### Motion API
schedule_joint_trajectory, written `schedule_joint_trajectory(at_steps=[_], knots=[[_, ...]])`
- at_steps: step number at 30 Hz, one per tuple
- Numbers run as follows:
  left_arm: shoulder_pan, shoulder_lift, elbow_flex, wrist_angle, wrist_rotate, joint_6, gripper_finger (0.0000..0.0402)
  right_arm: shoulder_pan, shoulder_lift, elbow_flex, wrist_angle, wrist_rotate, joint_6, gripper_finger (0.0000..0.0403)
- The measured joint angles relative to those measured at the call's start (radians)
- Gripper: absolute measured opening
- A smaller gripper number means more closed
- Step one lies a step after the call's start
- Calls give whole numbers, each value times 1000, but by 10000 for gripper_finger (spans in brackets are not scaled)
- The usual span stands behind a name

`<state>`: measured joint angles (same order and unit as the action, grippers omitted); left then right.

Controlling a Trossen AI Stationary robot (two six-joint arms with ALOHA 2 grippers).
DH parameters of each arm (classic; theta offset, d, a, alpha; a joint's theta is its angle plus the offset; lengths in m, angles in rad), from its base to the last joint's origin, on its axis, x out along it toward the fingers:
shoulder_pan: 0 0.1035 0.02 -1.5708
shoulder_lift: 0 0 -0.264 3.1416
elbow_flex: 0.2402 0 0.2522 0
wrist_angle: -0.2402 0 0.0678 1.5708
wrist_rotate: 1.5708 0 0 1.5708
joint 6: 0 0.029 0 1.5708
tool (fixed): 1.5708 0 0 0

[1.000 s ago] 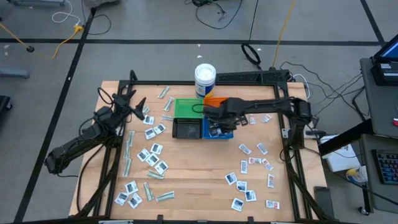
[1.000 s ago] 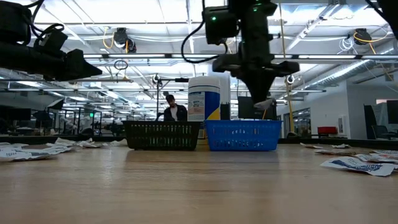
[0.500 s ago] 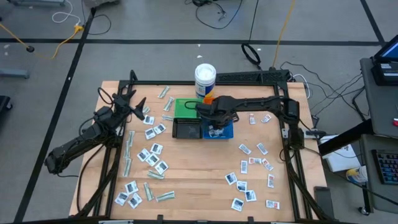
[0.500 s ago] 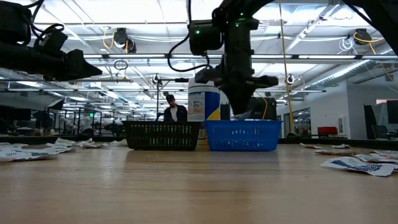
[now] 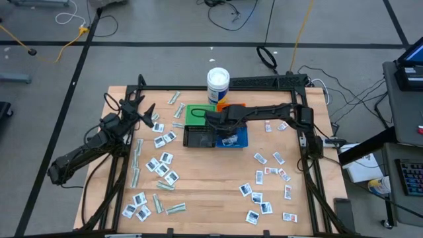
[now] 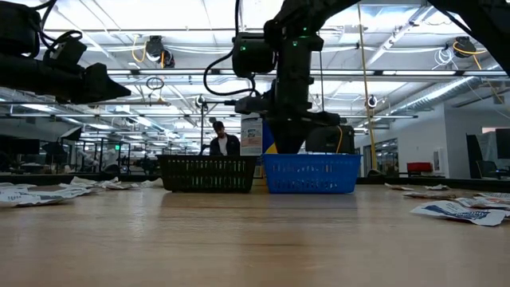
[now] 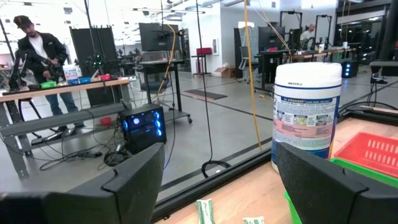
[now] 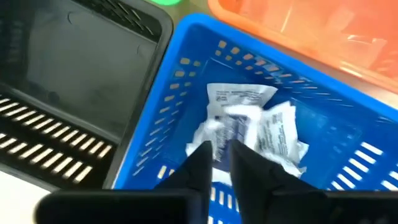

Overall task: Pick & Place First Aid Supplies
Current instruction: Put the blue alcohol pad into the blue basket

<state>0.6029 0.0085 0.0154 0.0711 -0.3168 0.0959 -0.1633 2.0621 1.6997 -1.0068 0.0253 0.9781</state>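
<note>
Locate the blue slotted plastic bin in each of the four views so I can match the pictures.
High view: blue slotted plastic bin at table centre, partly under the right arm.
Low view: centre-right, right of the black bin.
Left wrist view: not in it.
Right wrist view: fills the middle, white packets inside.
Shared landmark: the black bin beside it, seen in every view that shows the blue bin.

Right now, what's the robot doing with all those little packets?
It's sorting first aid packets into bins. The right end effector is over the blue bin, its fingers barely apart around a white packet that sits among others already inside. The left end effector waits open at the table's left side. Many packets lie scattered on the table.
</note>
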Motion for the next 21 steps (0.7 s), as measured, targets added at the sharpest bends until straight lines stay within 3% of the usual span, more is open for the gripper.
schedule_joint_trajectory(at_steps=[10,21], knots=[[0,0,0,0,0,0,308,2,-13,0,-25,-4,-51,161],[0,0,0,0,0,0,308,24,-112,-1,-82,-56,-475,170]])
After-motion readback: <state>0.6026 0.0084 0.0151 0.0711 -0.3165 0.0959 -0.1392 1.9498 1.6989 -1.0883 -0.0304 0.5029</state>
